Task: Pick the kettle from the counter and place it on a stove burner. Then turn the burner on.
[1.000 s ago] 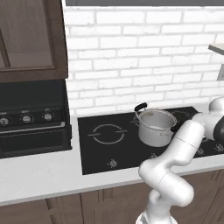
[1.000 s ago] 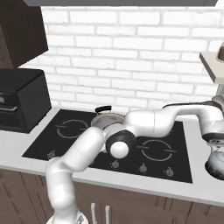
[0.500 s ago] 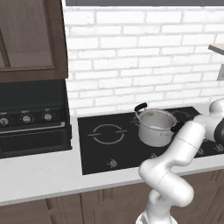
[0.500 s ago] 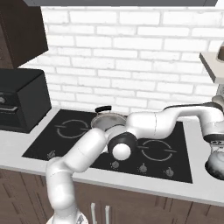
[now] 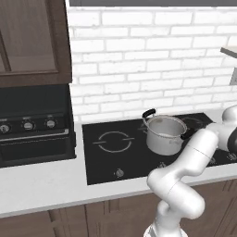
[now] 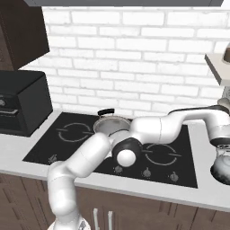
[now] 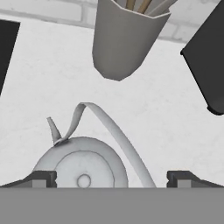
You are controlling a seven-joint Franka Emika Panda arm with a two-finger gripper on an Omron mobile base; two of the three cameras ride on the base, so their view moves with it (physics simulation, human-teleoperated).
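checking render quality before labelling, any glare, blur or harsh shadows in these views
Left base view: flat even light, sharp, only a faint sheen on the steel pot with a black handle. Right base view: the black glass cooktop shows no glare. Hand view: soft-edged, the small rounded silvery-white kettle casts almost no shadow.

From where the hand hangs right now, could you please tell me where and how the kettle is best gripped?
Probably by the handle, coming straight down from above. In the hand view the kettle stands upright on the counter, its thin band arching over the lid, narrow enough for the open gripper, whose tips flank the body. The grey cup stands clear behind it.
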